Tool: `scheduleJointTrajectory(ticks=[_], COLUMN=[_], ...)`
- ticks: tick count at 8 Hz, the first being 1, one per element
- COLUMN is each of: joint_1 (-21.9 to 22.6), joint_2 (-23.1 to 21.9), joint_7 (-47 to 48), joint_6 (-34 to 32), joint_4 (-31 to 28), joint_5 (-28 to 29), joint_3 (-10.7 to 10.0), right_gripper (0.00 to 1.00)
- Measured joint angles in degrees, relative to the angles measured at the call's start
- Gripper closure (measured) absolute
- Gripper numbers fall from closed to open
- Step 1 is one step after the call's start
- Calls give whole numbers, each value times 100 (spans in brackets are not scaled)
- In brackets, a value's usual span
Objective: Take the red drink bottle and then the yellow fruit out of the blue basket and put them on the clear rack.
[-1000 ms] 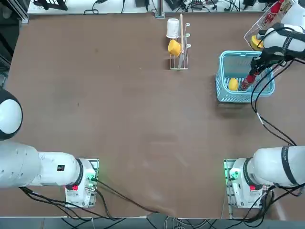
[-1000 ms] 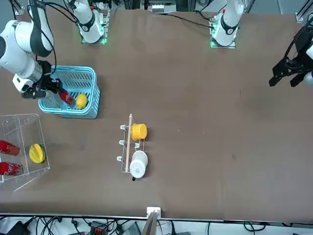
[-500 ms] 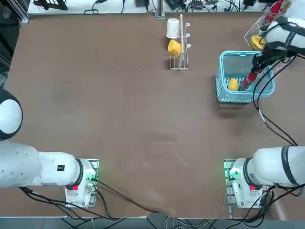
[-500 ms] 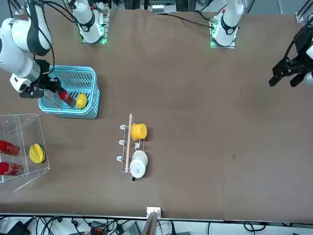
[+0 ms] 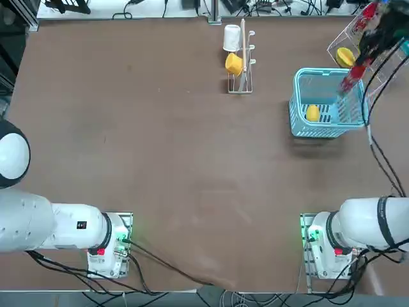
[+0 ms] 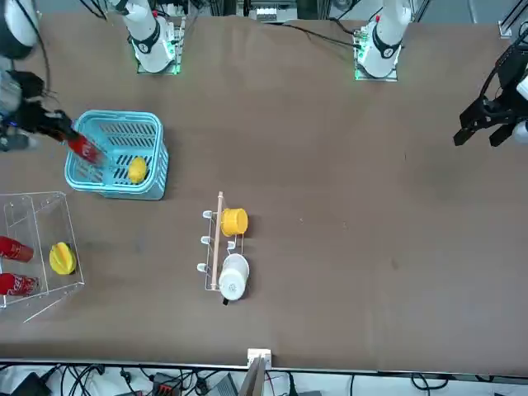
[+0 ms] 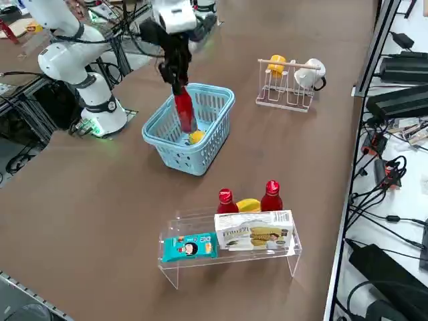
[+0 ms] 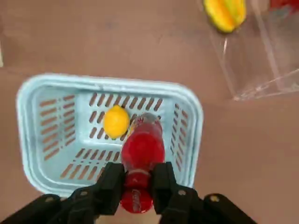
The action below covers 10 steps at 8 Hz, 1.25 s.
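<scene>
My right gripper [image 7: 179, 87] is shut on the red drink bottle [image 7: 183, 112] near its cap, and the bottle hangs tilted above the blue basket [image 7: 179, 158]. In the wrist view the fingers [image 8: 113, 176] clamp the bottle [image 8: 142, 147] over the basket [image 8: 29, 93]. The yellow fruit [image 8: 116, 121] lies alone on the basket floor [image 5: 312, 113] [image 6: 137, 170]. From above, the gripper [image 5: 365, 59] and bottle [image 5: 353, 77] are over the basket's far right rim [image 5: 298, 96], close to the clear rack [image 5: 337, 45]. The rack [image 7: 231, 259] [image 6: 33, 205] stands just past the basket.
The rack holds two red bottles [image 7: 225, 199] [image 7: 271, 194], a yellow star-shaped fruit [image 6: 61, 257], a snack box [image 7: 254, 234] and a blue packet [image 7: 189, 246]. A wire mug stand [image 5: 241, 61] with a yellow mug [image 5: 234, 64] and a white mug [image 5: 231, 37] stands at the far centre.
The gripper has risen and moved away from the robot, lifting the red bottle out of the basket. The yellow fruit has stayed in place.
</scene>
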Motion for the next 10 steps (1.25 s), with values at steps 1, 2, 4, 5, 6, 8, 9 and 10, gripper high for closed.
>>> scheduleJointTrajectory(ticks=[1, 2, 4, 5, 6, 8, 9, 10], joint_1=[-2, -4, -36, -66, -107, -270, -313, -330], joint_2=[56, 188, 685, 993, 1302, 1807, 2002, 2164], joint_7=[-3, -80, -517, -870, -1197, -1819, -2164, -2362], joint_6=[-41, -47, -45, -43, -35, 291, 524, 730], joint_4=[300, 590, 1218, 1522, 1735, 1913, 1950, 1975], joint_5=[-48, -255, -689, -731, -735, -738, -740, -746], joint_3=[0, 0, -9, -22, -37, -73, -84, -92], right_gripper=[63, 63, 63, 63, 63, 63, 63, 63])
